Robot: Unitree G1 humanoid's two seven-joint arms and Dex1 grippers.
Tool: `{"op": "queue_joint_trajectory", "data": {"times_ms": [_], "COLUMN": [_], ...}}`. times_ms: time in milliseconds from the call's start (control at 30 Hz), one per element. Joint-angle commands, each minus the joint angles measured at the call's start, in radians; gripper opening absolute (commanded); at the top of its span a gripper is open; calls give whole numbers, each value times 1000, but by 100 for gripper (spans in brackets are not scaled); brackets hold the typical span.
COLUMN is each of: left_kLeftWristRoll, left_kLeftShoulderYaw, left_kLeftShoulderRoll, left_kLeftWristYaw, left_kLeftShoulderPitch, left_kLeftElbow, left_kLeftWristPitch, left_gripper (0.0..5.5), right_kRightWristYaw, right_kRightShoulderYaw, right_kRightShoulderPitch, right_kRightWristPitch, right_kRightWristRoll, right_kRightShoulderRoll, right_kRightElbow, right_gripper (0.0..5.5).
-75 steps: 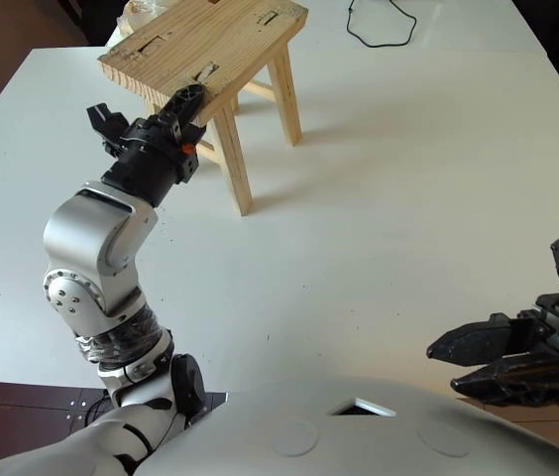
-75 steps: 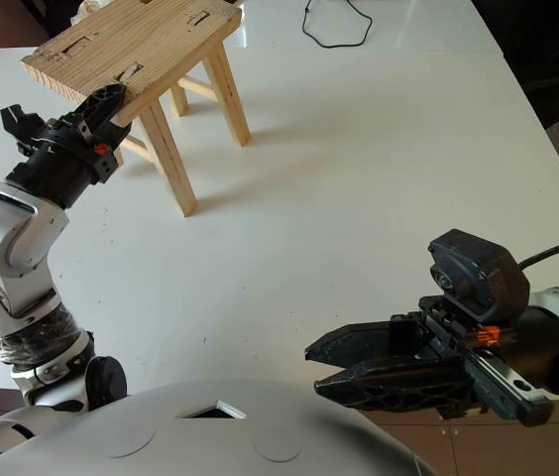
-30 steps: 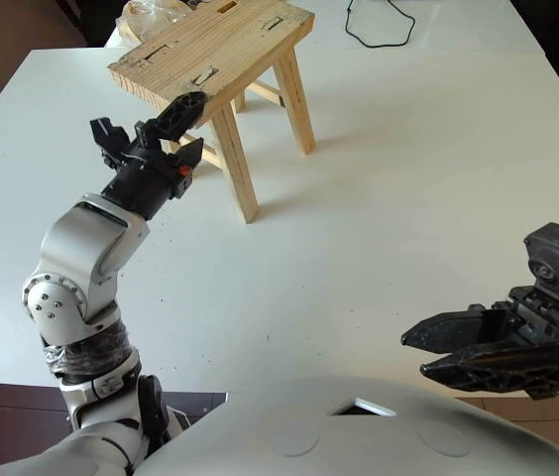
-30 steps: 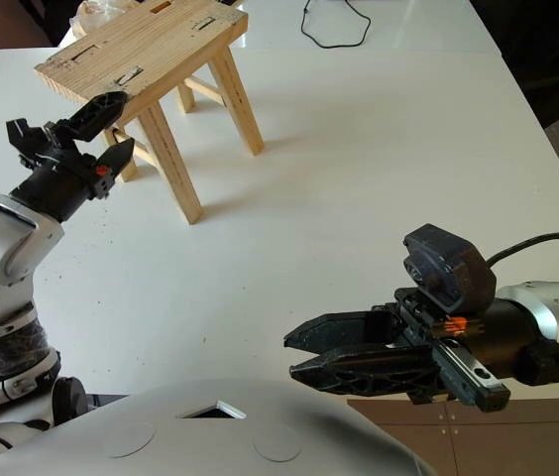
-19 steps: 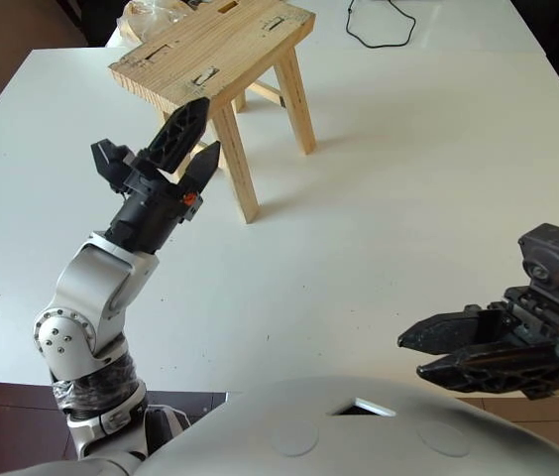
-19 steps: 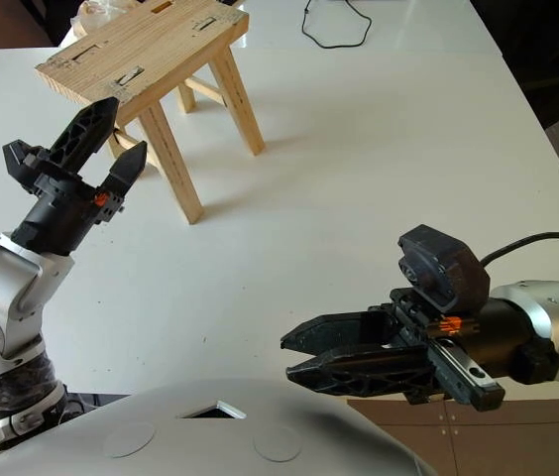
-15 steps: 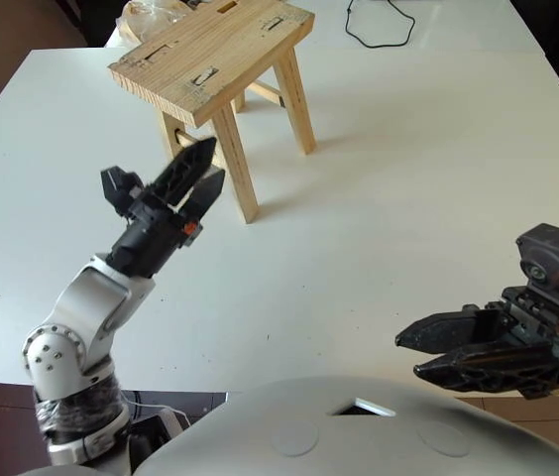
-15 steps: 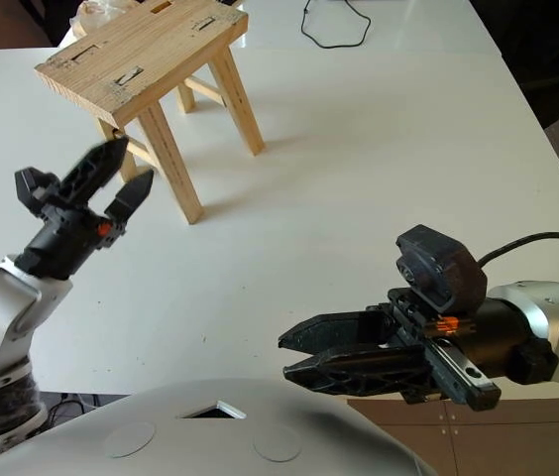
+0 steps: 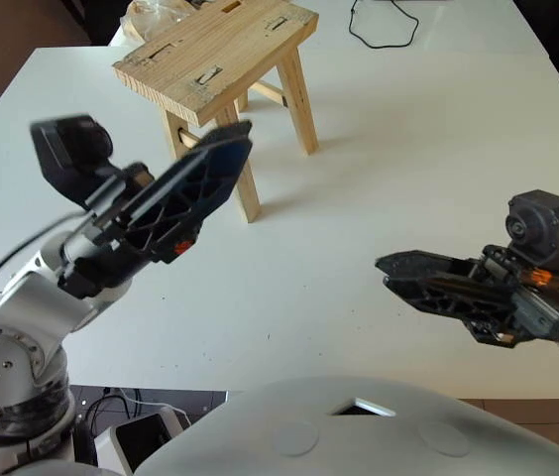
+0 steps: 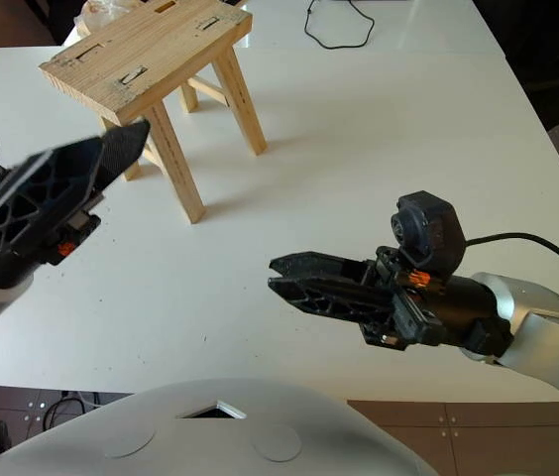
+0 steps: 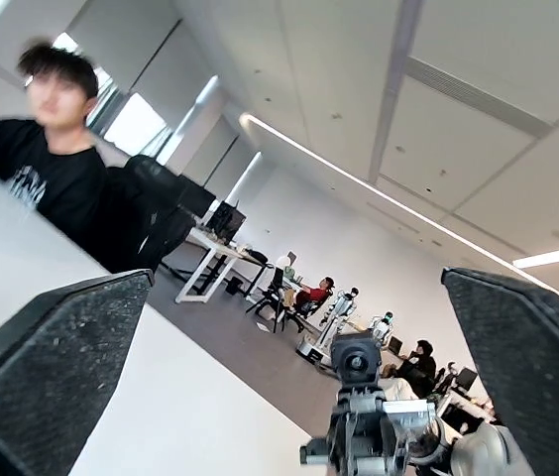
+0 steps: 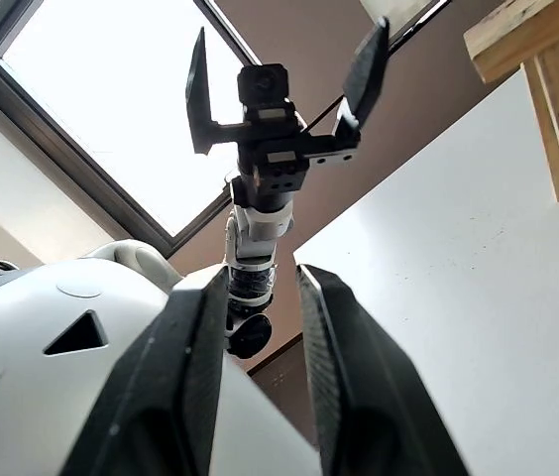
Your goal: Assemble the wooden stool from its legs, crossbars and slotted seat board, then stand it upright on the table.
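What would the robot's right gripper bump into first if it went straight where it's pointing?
Probably the left gripper: the right gripper points over the table at it, nothing between. Depth is unclear, so it might pass beside it.

Left end effector [image 9: 225,154] hangs over the bench's [image 9: 408,149] left side, spread wide; right end effector [image 10: 276,274], front-right, slightly parted.

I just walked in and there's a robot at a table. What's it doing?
The robot's job is building a wooden stool, and it looks done: the stool stands upright on the white table. Nothing touches it. The left gripper and right gripper are both open and empty, in the air above the table.
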State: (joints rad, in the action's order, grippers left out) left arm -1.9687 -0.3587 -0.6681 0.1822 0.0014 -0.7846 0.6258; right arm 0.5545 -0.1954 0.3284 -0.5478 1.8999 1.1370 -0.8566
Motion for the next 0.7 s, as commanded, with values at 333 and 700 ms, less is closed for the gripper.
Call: {"op": "queue_joint_trajectory", "data": {"times_ms": [333,700], "left_kLeftWristRoll": [1078,1711], "left_kLeftShoulderYaw": [252,356], "left_kLeftShoulderRoll": [152,286], "left_kLeftWristYaw": [110,-70], "left_kLeftShoulderPitch": [393,270], "left_kLeftElbow": [246,778], "left_kLeftWristPitch": [-306,-679], "left_gripper": [539,539], "right_kRightWristYaw": [-485,-615], "right_kRightShoulderYaw": [291,369], "right_kRightShoulderPitch": [-248,-306], "right_kRightWristPitch": [276,637], "right_kRightWristRoll": [-1116,-1659], "right_kRightShoulderRoll": [-461,-703], "right_kRightElbow": [441,965], "right_gripper": [126,126]}}
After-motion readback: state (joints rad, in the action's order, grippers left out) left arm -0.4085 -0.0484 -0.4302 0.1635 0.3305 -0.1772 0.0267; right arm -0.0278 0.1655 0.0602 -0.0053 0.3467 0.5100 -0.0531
